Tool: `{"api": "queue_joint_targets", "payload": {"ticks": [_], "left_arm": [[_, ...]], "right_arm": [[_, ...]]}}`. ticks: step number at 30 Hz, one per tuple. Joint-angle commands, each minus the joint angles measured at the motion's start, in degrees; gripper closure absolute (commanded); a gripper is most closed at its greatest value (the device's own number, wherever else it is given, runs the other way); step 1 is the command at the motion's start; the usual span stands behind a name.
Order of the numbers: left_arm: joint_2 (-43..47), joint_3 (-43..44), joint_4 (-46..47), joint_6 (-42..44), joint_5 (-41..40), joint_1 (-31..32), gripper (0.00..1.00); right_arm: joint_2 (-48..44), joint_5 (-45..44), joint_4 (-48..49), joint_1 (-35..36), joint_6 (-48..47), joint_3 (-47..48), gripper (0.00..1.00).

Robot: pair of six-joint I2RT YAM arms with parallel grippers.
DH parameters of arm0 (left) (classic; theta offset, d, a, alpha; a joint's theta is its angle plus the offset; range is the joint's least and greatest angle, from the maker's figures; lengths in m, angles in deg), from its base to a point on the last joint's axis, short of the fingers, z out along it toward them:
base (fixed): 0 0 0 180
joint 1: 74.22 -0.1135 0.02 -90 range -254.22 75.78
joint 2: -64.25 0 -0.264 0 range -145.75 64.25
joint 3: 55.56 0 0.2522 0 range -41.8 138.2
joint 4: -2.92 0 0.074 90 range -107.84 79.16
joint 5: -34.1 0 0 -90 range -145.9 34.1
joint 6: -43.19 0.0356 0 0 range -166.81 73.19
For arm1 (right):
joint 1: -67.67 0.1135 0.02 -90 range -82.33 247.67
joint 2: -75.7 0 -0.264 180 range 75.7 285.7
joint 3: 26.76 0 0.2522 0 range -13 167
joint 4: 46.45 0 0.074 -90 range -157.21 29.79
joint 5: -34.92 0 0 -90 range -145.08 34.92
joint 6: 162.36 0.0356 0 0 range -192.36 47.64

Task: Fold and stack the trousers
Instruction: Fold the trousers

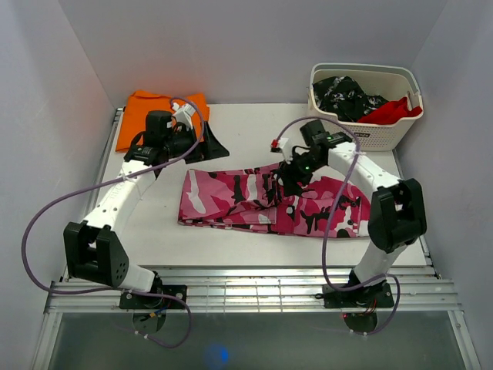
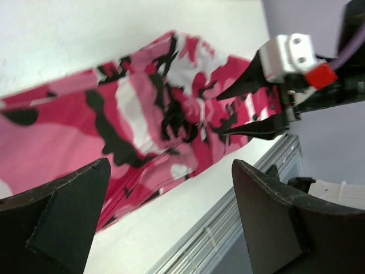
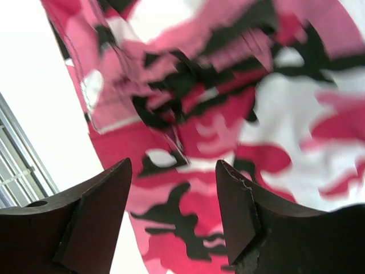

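Note:
The pink, white and black camouflage trousers [image 1: 269,202] lie flat along the middle of the table, partly folded lengthwise. They also show in the left wrist view [image 2: 137,114] and the right wrist view [image 3: 228,114]. My right gripper [image 1: 286,181] hovers open and empty just above the trousers' far edge near their middle, with cloth between and below its fingers [image 3: 174,211]. It is also seen in the left wrist view [image 2: 256,108]. My left gripper [image 1: 209,146] is open and empty [image 2: 171,211], raised behind the trousers' left end, beside the orange cloth.
A plain orange cloth [image 1: 154,112] lies at the back left. A white basket [image 1: 377,135] at the back right holds a black-and-white speckled garment [image 1: 347,96] and a red cloth [image 1: 389,112]. A metal rail [image 1: 254,289] runs along the table's front edge.

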Motion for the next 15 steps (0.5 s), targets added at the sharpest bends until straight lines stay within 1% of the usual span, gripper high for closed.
{"api": "queue_joint_targets", "payload": {"ticks": [1,2,3,4,6,7,10,12,13,14,15], "left_arm": [[-2.2,-4.4,-8.3,6.7,5.8,-3.5,0.02],[-2.4,-5.4,-9.2,6.9,5.4,-4.7,0.03],[-2.5,-6.8,-9.1,6.7,5.4,-5.8,0.04],[-2.5,-7.9,-8.9,6.6,5.9,-8.0,0.04],[-2.2,-10.3,-9.0,7.7,5.4,-9.2,0.05],[-1.7,-10.9,-8.8,8.3,5.0,-9.8,0.05],[0.5,-13.9,-6.8,11.3,5.0,-9.8,0.05],[1.9,-15.9,-6.0,13.6,7.0,-9.8,0.06],[2.0,-16.4,-6.0,16.3,8.2,-9.8,0.12],[2.2,-16.9,-6.2,17.8,10.8,-9.8,0.16],[2.2,-17.2,-6.6,19.2,11.6,-9.7,0.2]], "right_arm": [[4.7,-2.7,1.4,5.7,1.1,5.0,0.35],[5.9,-4.1,2.7,6.9,3.0,6.2,0.38],[8.3,-5.1,3.2,6.9,7.8,7.4,0.39],[9.4,-6.5,3.6,7.0,10.2,8.7,0.39],[11.6,-8.3,5.4,7.0,15.6,11.4,0.36],[12.0,-9.0,5.9,6.8,20.0,11.8,0.36],[13.4,-10.2,8.5,6.8,26.7,11.7,0.34],[14.5,-10.2,9.1,6.8,28.3,11.5,0.37],[14.6,-9.3,9.9,6.8,29.1,11.2,0.39],[14.9,-8.4,10.1,6.8,29.2,11.1,0.4],[14.9,-7.4,10.1,6.8,29.2,10.9,0.41]]}}
